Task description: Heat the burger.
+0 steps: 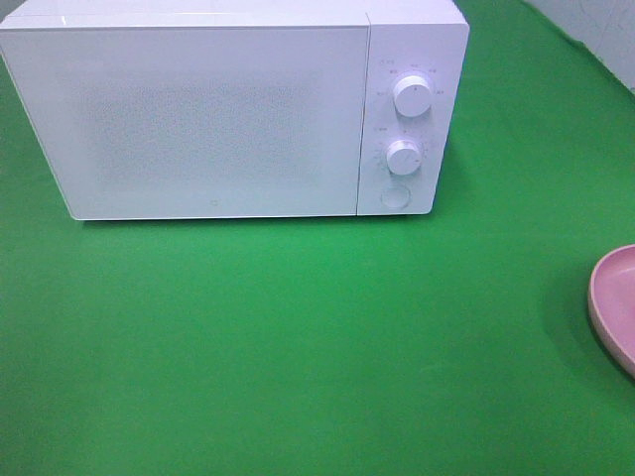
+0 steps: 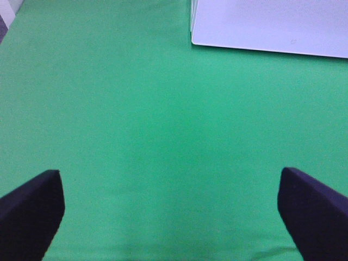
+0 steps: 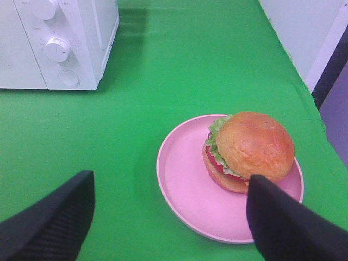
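Green cloth (image 1: 298, 347) covers the whole table, pale wall off the far right corner. Far left: white microwave (image 1: 198, 119), door shut, two dials (image 1: 412, 95) plus a round button (image 1: 395, 195) stacked on its right panel. Left gripper (image 2: 171, 209) hangs over bare cloth near the microwave's front-left corner, jaws spread wide, nothing between them. Right side, at the table edge: pink plate (image 3: 185, 179), only its rim visible in the overhead view. Burger (image 3: 247, 152) sits on the plate's right half, upright, touching the rim region. Right gripper (image 3: 168, 217) hovers just short of the plate, jaws parted, empty, not touching anything.

Handling guess: burger is light, soft, stacked in layers, so it'll squash or shear if pinched hard. Glossy bun probably slick. Safer to grab the stiff plate rim on its bare left side and carry the lot. Door needs opening first.
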{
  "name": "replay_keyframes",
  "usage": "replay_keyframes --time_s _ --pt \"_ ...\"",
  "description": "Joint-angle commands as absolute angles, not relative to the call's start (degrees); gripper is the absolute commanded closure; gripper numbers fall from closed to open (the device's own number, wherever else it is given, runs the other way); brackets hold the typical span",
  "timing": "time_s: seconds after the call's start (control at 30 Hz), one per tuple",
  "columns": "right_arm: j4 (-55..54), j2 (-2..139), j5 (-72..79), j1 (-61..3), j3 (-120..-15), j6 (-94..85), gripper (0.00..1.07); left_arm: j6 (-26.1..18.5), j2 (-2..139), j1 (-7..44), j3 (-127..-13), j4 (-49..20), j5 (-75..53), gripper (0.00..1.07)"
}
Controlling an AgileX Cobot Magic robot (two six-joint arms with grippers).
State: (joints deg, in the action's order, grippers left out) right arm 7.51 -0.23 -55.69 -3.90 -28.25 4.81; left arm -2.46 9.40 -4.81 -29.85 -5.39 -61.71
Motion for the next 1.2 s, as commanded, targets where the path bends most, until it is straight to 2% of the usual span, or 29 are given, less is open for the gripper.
replay_keyframes --time_s 0.03,0.2,1.2 --pt "7.16 -1.78 -54.95 -3.44 -28.13 4.35 0.33 -2.46 3.95 -4.93 -29.51 -6.07 -61.25 0.07" --pt "7.16 -1.78 -54.95 -3.44 -28.13 4.35 0.33 -2.29 -1.89 -4.93 -29.51 -6.13 -61.25 0.07" --pt "7.1 -1.55 -54.89 -3.44 -28.13 4.41 0.33 -2.29 -1.26 -4.93 -29.51 -6.3 -61.25 0.07"
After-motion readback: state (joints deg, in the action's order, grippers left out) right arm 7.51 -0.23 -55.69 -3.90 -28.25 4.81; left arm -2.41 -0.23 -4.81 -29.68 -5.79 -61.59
